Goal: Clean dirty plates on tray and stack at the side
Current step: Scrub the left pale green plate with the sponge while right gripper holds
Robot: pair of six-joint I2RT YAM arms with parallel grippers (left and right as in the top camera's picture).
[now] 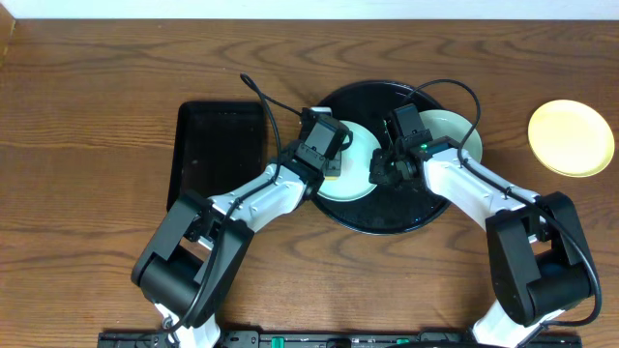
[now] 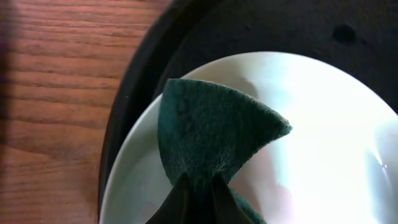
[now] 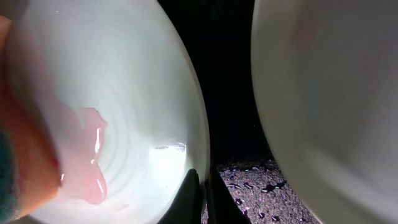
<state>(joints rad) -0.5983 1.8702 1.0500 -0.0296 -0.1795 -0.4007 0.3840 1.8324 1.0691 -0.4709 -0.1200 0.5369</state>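
Green pad [image 2: 211,134] clenched in left tool [image 2: 200,190], pressed on mint plate [image 2: 323,124] in tray [image 2: 124,137] to scrub | right tool [image 3: 200,186] clenched at its 3 o'clock rim, likely bracing | yellow plate [image 1: 571,137] aside, 3 o'clock

No text, label, brand or number is readable in any view.

Overhead faces down; wrist cameras closely share one plate [image 1: 360,172] [image 2: 323,137] [image 3: 137,93].
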